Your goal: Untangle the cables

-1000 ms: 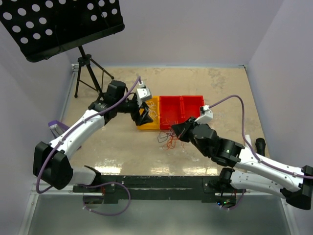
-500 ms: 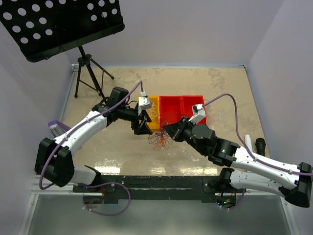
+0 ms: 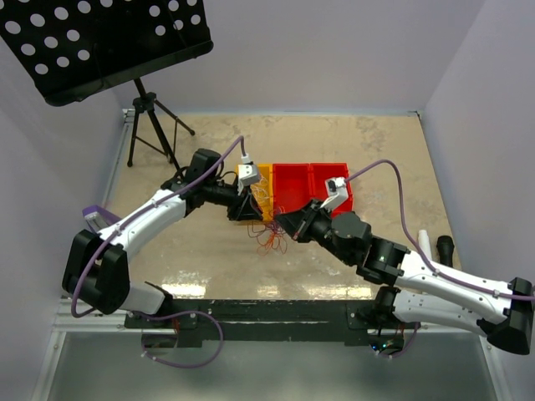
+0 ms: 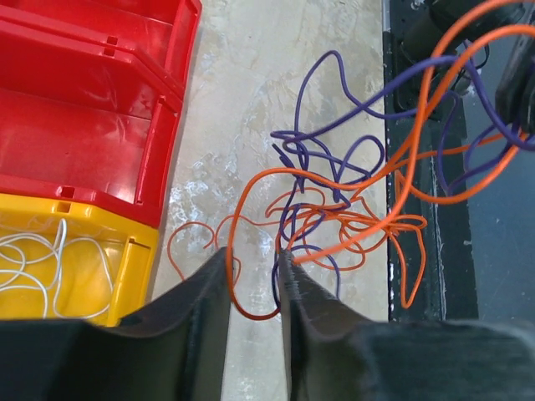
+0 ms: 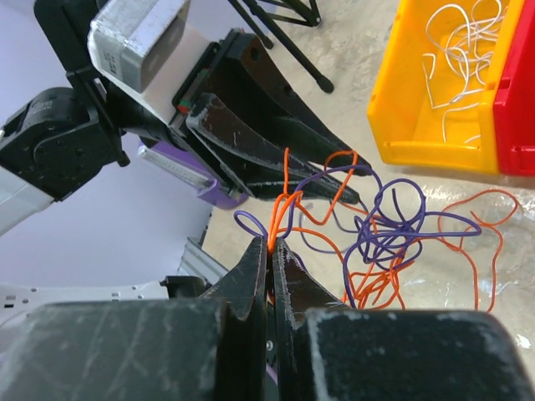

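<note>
From above, the cables [image 3: 269,240] hang from the right gripper as a small knot of orange and purple strands above the table [image 3: 359,142], just in front of the yellow bin [image 3: 266,180] and beside the red bins [image 3: 313,180]. The left gripper [image 3: 253,222] comes down at the knot's far left edge, close to the yellow bin's front wall. The right gripper [image 3: 278,220] meets the knot from the right, so the two tips stand near each other with the tangle just below and between them. In the left wrist view, the left fingers [image 4: 205,301] are parted by a narrow gap much wider than any strand. A low orange loop runs through that gap without being pinched, and a purple strand ends right at the inner edge of the other finger. The rest of the tangle spreads away from the tips over the table and across its dark edge. Thin white strands [image 4: 33,267] lie coiled inside the yellow bin, apart from the knot. In the right wrist view, the right jaws are pressed together on an orange strand [image 5: 284,200], which rises straight out of the tips. The purple and orange loops hang off to the right of it, and the left gripper's tips sit just behind, touching the top of the tangle.
</note>
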